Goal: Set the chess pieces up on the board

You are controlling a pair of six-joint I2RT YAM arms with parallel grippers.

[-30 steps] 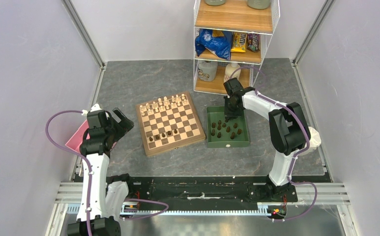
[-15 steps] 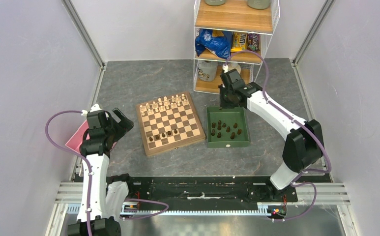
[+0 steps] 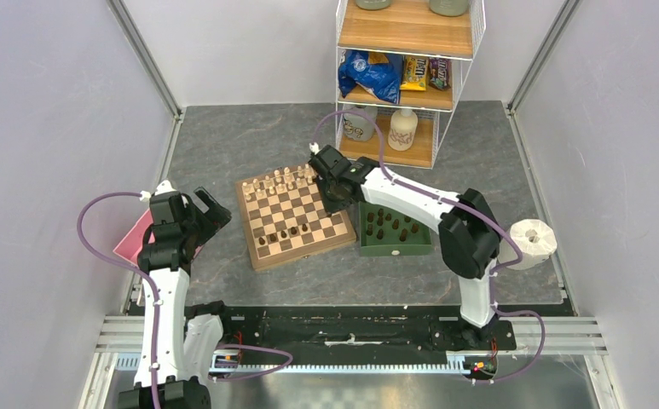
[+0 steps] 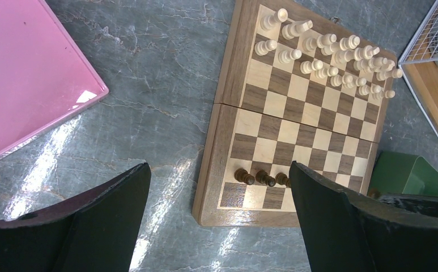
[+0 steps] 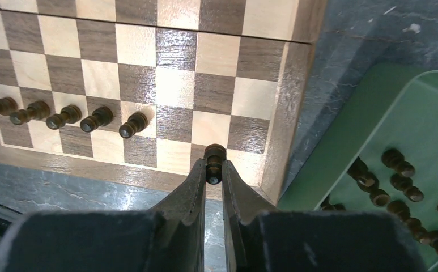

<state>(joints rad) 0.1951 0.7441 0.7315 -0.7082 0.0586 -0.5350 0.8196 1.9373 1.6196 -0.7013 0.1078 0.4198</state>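
Right gripper point(image 5: 215, 170) pinched shut on one dark pawn point(image 5: 214, 156), gripped by head at very fingertips, over board point(image 5: 291, 113) near its right border. Row of dark pawns point(image 5: 63, 116) stands on second rank; rest lie in green tray point(image 5: 341, 124) beside board. Left gripper point(image 4: 217, 170) spread wide, empty, left of board.

Risks:
- shallow grip lets pawn twist or drop
- release tips it over
- fingers clip row's end pawn

Height above board unclear, perhaps well up.
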